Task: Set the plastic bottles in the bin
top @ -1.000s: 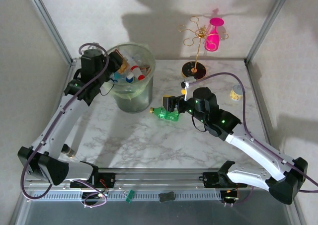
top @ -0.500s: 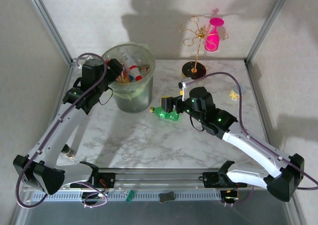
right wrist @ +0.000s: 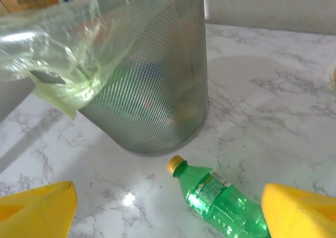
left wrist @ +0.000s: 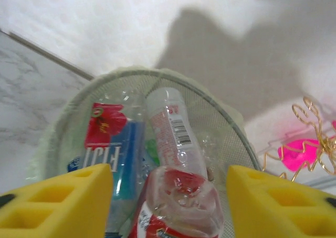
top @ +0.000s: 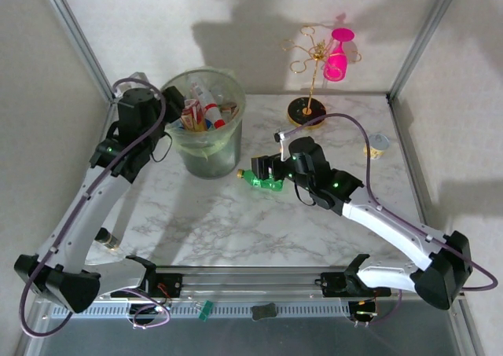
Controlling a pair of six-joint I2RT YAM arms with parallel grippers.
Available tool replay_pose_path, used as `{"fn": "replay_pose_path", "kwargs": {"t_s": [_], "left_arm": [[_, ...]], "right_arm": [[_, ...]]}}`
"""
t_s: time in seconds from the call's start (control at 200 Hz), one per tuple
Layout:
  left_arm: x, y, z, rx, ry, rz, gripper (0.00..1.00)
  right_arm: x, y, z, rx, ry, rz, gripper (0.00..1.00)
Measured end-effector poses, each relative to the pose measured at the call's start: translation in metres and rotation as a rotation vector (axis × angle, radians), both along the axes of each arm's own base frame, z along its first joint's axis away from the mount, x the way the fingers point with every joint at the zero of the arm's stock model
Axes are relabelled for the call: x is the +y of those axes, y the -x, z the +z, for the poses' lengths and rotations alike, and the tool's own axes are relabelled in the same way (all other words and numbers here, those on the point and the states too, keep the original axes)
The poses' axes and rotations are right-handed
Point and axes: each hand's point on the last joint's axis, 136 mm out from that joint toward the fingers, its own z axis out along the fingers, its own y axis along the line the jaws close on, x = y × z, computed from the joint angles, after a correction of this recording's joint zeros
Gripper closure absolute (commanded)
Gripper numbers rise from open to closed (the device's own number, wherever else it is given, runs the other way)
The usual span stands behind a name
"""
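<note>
The bin [top: 209, 158] stands at the back left with several plastic bottles in it. My left gripper [top: 176, 104] hovers at its left rim, open. In the left wrist view its yellow fingers [left wrist: 63, 196] flank a clear red-labelled bottle [left wrist: 181, 198] without gripping it; a barcode bottle [left wrist: 170, 125] and a blue-labelled bottle [left wrist: 113, 143] lie behind, inside the bin [left wrist: 233, 130]. A green bottle [top: 266, 183] with a yellow cap lies on the marble beside the bin. My right gripper [top: 266, 170] is open well above it; the green bottle [right wrist: 226, 204] lies near the right finger, in front of the bin [right wrist: 152, 91].
A gold wire stand [top: 310, 73] holding a pink glass [top: 338, 56] sits at the back centre. A small cup [top: 378, 144] is at the back right. Metal frame posts [top: 75, 34] mark the corners. Open marble lies in front of the bin.
My left gripper has shifted slightly left at the bin's left rim, and a red-labelled bottle now stands free in the bin. My right gripper has shifted slightly left over the green bottle.
</note>
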Motion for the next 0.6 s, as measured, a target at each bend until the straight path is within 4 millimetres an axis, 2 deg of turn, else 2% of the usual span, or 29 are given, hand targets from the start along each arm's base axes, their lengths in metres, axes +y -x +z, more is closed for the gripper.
{"fn": "replay_pose_path", "kwargs": {"t_s": [0.22, 0.295, 0.401, 0.531, 0.601], "left_arm": [[-0.023, -0.024, -0.004, 0.001, -0.021, -0.088, 0.57], [-0.033, -0.031, -0.004, -0.004, -0.020, -0.129, 0.60], [-0.050, -0.040, -0.014, 0.012, -0.024, -0.193, 0.65], [-0.063, -0.047, -0.018, 0.002, -0.009, -0.246, 0.65], [-0.069, -0.045, -0.027, 0.016, 0.009, -0.276, 0.65]], "right_arm": [[0.009, -0.007, -0.038, 0.069, 0.078, 0.010, 0.10], [0.010, -0.012, -0.059, 0.103, 0.124, 0.011, 0.08], [0.009, -0.021, -0.092, 0.166, 0.178, 0.008, 0.06], [0.002, -0.036, -0.133, 0.256, 0.228, -0.003, 0.03], [0.000, -0.042, -0.152, 0.293, 0.252, -0.006, 0.01]]}}
